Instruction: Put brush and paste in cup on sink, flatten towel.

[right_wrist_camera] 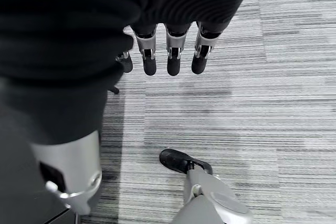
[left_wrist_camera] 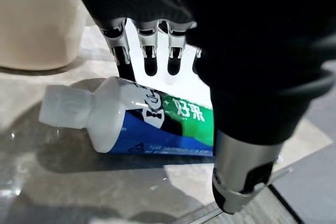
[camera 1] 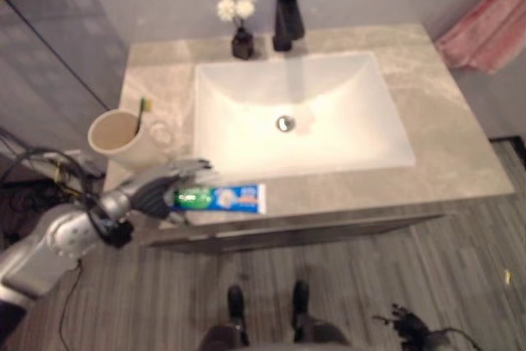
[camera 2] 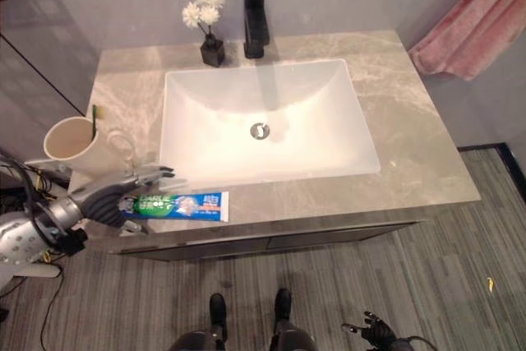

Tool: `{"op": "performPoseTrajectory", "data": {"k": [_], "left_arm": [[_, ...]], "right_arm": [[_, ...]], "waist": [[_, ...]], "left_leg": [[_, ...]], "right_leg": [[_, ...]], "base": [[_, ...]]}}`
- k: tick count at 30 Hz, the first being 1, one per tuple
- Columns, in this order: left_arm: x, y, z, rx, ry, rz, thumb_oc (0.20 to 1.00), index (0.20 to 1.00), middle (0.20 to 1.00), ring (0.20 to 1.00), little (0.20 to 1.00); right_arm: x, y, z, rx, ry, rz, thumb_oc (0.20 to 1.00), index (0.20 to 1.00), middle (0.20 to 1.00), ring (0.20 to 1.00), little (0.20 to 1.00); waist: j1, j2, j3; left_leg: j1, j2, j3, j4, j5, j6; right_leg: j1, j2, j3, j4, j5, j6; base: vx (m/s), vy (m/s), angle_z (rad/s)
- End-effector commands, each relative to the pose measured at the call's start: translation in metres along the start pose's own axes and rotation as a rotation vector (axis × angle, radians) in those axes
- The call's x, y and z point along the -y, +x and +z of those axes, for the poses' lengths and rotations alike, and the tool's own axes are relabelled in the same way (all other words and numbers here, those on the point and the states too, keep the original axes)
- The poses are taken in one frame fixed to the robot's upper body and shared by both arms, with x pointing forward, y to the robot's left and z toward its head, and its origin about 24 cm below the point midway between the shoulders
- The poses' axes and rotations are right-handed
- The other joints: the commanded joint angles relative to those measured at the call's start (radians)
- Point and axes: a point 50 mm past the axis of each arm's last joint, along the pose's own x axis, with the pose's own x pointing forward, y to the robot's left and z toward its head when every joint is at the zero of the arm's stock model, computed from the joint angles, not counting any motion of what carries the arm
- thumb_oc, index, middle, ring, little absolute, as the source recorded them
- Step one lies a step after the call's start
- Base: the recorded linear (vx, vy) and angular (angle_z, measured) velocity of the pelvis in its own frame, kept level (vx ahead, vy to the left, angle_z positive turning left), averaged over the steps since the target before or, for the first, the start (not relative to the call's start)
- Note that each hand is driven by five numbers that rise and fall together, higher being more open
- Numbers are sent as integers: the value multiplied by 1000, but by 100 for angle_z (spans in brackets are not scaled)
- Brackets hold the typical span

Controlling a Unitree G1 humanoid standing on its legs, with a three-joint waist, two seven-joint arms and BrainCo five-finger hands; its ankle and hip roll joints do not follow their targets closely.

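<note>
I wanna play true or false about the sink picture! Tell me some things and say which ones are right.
1. The toothpaste is in the cup. False: it lies on the counter at the front edge.
2. A toothbrush stands in the cup. True.
3. The left hand is at the toothpaste's cap end. True.
4. The towel lies in the basin. False: it hangs to the right, beyond the counter.
5. The flowers stand beside the tap. True.
6. The right hand holds the cup. False: it hangs open over the floor.
</note>
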Motion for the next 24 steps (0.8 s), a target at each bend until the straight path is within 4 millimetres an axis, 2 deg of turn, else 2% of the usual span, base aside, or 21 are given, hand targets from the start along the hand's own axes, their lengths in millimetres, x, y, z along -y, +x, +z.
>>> {"op": "performPoseTrajectory", "data": {"k": [1,3,5,7,11,15,19,20,21,22,23,24], "left_arm": [[33,-11,-23,-145,23,-101,1000,1000,1000,1000,1000],[32,-13,-26,-166,169,-79,784,784,784,784,784],[40,-11,-27,-163,228,-65,363,363,363,363,363],[51,-9,-27,-156,266,-80,200,200,200,200,200],[77,-9,-38,-207,295,-105,200,200,200,200,200],[84,-7,-38,-216,283,-84,200,200,200,200,200],[71,-2,-30,-193,272,39,200,200,200,200,200],[64,-1,-27,-183,258,92,200,200,200,200,200],[39,1,-13,-143,163,313,200,200,200,200,200],[39,1,-13,-143,162,313,200,200,200,200,200],[22,-1,-7,-125,110,450,200,200,200,200,200],[22,-2,-6,-126,107,451,200,200,200,200,200]], "right_arm": [[8,-4,-4,6,-67,-25,1000,1000,1000,1000,1000],[9,-5,-3,19,-68,-39,1000,1000,1000,1000,1000],[10,-5,3,52,-80,-54,1000,1000,1000,1000,1000],[11,-5,4,58,-93,-67,1000,1000,1000,1000,1000],[11,-5,3,57,-109,-88,1000,1000,1000,1000,1000],[11,-5,2,55,-116,-99,1000,1000,1000,1000,1000],[15,-5,4,64,-38,-155,1000,1000,1000,1000,1000],[19,-5,10,91,11,-183,1000,1000,1000,1000,1000],[37,-10,39,251,223,-282,1000,1000,1000,1000,1000],[37,-10,39,251,222,-283,1000,1000,1000,1000,1000],[50,-18,58,351,182,-338,1000,1000,1000,1000,1000],[50,-19,58,350,177,-340,1000,1000,1000,1000,1000]], "waist": [[-8,-16,-17],[-8,-19,-17],[-9,-21,-17],[-11,-24,-16],[-8,-29,-25],[-8,-31,-33],[-12,-27,-48],[-14,-27,-53],[-24,-27,-62],[-25,-27,-62],[-30,-30,-72],[-31,-29,-71]], "left_leg": [[-1,58,-98,12,-48,-12],[-1,61,-101,12,-50,-14],[-3,64,-100,12,-49,-15],[-6,67,-99,12,-49,-16],[-7,74,-83,12,-50,-18],[1,77,-75,12,-52,-20],[22,79,-69,12,-58,-23],[29,80,-69,12,-59,-23],[50,82,-66,12,-68,-24],[49,81,-65,12,-64,-24],[56,80,-62,12,-66,-24],[56,80,-62,12,-67,-24]], "right_leg": [[35,-33,-12,5,-46,69],[36,-30,-13,5,-49,68],[33,-28,-11,5,-50,67],[29,-25,-10,5,-51,68],[19,-20,3,5,-50,68],[23,-19,7,5,-54,67],[43,-18,6,5,-62,64],[50,-19,5,5,-64,64],[73,-19,7,5,-70,64],[71,-19,7,5,-67,63],[79,-21,6,5,-67,63],[79,-21,7,5,-67,63]], "base": [[8,-34,1],[6,-35,-1],[0,0,0],[0,0,0],[-4,-15,-5],[7,-14,-9],[8,-11,-4],[3,-4,-3],[0,0,0],[-38,-1,-6],[-36,0,-9],[-28,1,-7]]}}
